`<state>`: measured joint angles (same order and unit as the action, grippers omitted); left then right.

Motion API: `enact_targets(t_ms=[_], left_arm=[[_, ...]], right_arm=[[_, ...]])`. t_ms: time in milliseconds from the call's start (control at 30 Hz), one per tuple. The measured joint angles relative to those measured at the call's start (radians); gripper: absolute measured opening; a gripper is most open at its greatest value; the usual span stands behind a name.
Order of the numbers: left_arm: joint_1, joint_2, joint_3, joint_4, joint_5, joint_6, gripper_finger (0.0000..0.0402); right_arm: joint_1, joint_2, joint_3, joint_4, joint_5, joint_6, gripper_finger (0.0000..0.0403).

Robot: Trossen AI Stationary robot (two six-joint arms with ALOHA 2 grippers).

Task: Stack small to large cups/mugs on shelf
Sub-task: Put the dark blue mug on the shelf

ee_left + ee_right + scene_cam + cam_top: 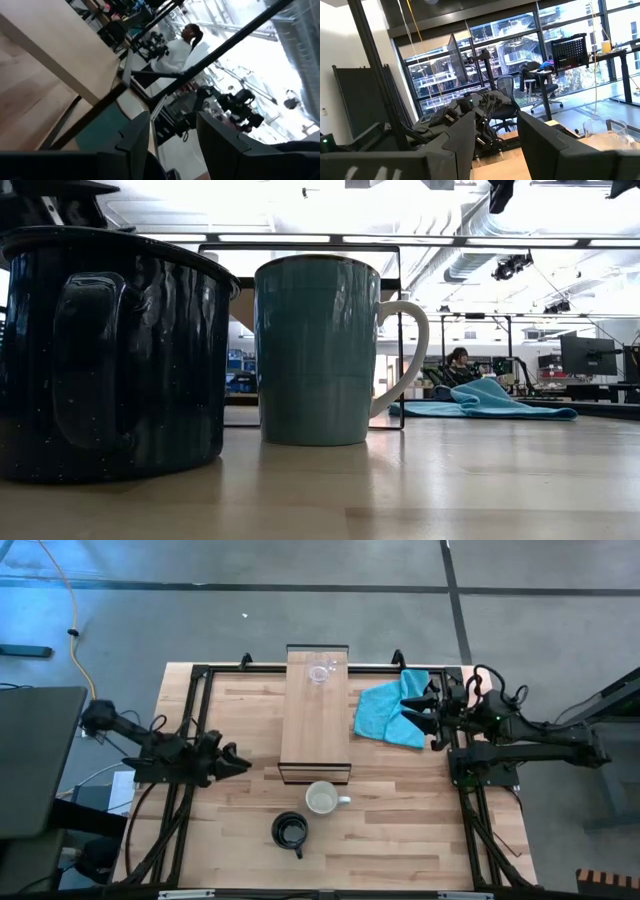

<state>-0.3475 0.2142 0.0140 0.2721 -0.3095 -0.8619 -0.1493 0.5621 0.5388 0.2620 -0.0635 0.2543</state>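
The black mug (290, 831) stands nearest the counter's (400, 840) front edge, handle toward that edge. Just beyond, the white mug (322, 799) points its handle toward the right arm. Behind them the shelf (315, 725) runs lengthwise front to back, the glass cup (321, 672) at its far end. A turquoise cloth (392, 708) lies beside it. The low view shows a seated person (459, 366) beyond. The left tool (236, 761) and the right tool (415, 710) both gape empty.
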Motion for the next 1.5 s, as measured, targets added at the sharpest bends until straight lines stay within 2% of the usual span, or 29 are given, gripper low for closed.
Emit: enact_targets(t_ms=[167,333,567,967,1267,1500], left_arm=[[-0.11,0.12,0.052,0.023,-0.101,0.018,0.0152],[-0.183,0.265,0.13,0.023,-0.154,0.024,0.0152],[-0.232,0.482,0.24,0.017,-0.175,0.014,0.0152],[-0.231,0.863,0.427,-0.01,-0.146,-0.036,0.0152],[-0.231,1.007,0.602,-0.299,-0.128,-0.086,0.0152],[-0.23,1.028,0.656,-0.395,-0.128,-0.092,0.0152]], right_arm=[[0.0,0.0,0.0,-0.019,0.0,0.0,0.0137],[0.0,0.0,0.0,-0.036,0.0,0.0,0.0137],[0.0,0.0,0.0,-0.041,-0.001,0.0,0.0137],[0.0,0.0,0.0,-0.092,-0.005,0.026,0.0137],[0.0,0.0,0.0,-0.119,-0.005,0.026,0.0137],[0.0,0.0,0.0,-0.152,-0.016,0.026,0.0137]])
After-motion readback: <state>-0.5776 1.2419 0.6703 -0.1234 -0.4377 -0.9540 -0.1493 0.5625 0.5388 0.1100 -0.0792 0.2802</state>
